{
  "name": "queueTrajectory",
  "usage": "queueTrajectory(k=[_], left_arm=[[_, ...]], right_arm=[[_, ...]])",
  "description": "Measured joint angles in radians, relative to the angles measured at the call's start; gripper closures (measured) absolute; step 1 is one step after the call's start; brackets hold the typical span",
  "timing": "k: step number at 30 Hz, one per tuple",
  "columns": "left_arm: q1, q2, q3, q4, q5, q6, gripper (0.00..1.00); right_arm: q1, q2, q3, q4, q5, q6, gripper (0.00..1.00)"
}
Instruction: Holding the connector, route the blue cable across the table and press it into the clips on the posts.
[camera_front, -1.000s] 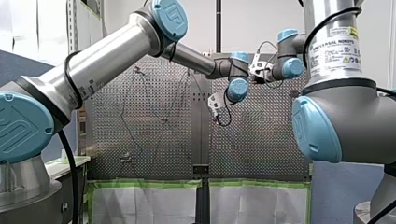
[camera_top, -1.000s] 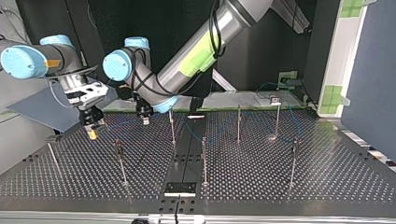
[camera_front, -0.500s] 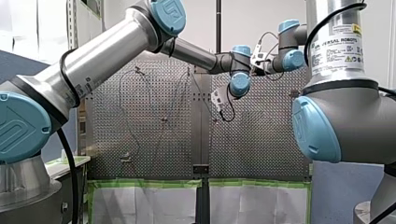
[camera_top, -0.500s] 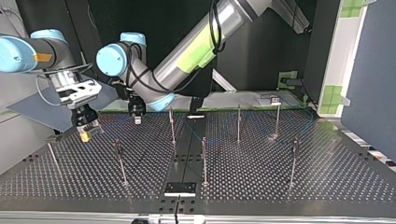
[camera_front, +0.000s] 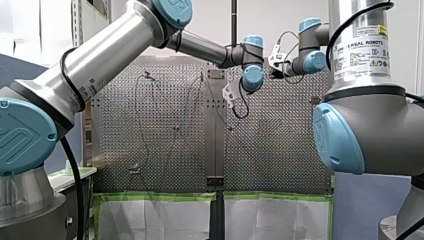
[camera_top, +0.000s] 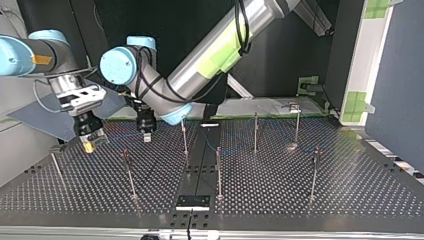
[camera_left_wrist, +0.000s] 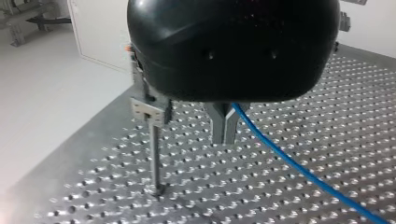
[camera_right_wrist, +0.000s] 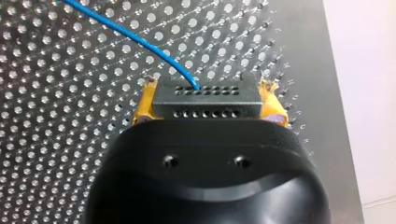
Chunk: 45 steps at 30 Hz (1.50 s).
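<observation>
Right gripper (camera_right_wrist: 208, 91): yellow pads (camera_right_wrist: 144, 105) clamped on both ends of the grey connector (camera_right_wrist: 205, 106). The blue cable (camera_right_wrist: 126, 35) leaves the connector's face and runs off over the perforated surface (camera_right_wrist: 56, 140). The top view puts this gripper at the view's left, low over the surface and near a thin post (camera_top: 57, 167). Left gripper (camera_left_wrist: 224, 135): metal fingers together, hanging just above the surface. The cable comes out from under the black body at the root of the fingers and runs across the holes; whether it is pinched cannot be told. A clip-topped post (camera_left_wrist: 154, 154) stands just beside this gripper, apart from the cable. In the top view the two grippers are near each other. Other posts (camera_top: 255, 132) stand well apart to the view's right.
</observation>
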<state>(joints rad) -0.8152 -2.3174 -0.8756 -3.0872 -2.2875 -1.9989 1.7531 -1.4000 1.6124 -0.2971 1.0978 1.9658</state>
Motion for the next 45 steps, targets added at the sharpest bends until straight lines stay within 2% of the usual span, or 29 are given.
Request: queueTrajectory(k=[6,13,20,25,32,38,45], left_arm=[[0.004,0.009,0.000,0.032,0.027,0.025,1.00],[0.011,0.009,0.000,0.083,0.034,0.065,1.00],[0.040,0.009,0.000,0.148,0.082,0.092,1.00],[0.070,0.008,0.000,0.189,0.121,0.094,1.00],[0.096,0.006,0.000,0.248,0.174,0.105,1.00],[0.105,-0.016,0.000,0.267,0.222,0.107,1.00],[0.112,-0.035,0.000,0.273,0.243,0.109,1.00]], right_arm=[[-0.009,-0.002,-0.001,-0.003,-0.021,0.003,1.00],[-0.015,-0.002,-0.001,-0.006,-0.024,-0.002,1.00],[-0.023,-0.002,-0.001,-0.020,-0.024,-0.005,1.00],[-0.037,0.003,-0.001,-0.046,-0.026,0.001,1.00],[-0.056,0.033,-0.001,-0.067,-0.038,0.000,1.00],[-0.075,0.040,-0.001,-0.091,-0.061,0.003,1.00],[-0.100,0.044,-0.002,-0.112,-0.078,0.004,1.00]])
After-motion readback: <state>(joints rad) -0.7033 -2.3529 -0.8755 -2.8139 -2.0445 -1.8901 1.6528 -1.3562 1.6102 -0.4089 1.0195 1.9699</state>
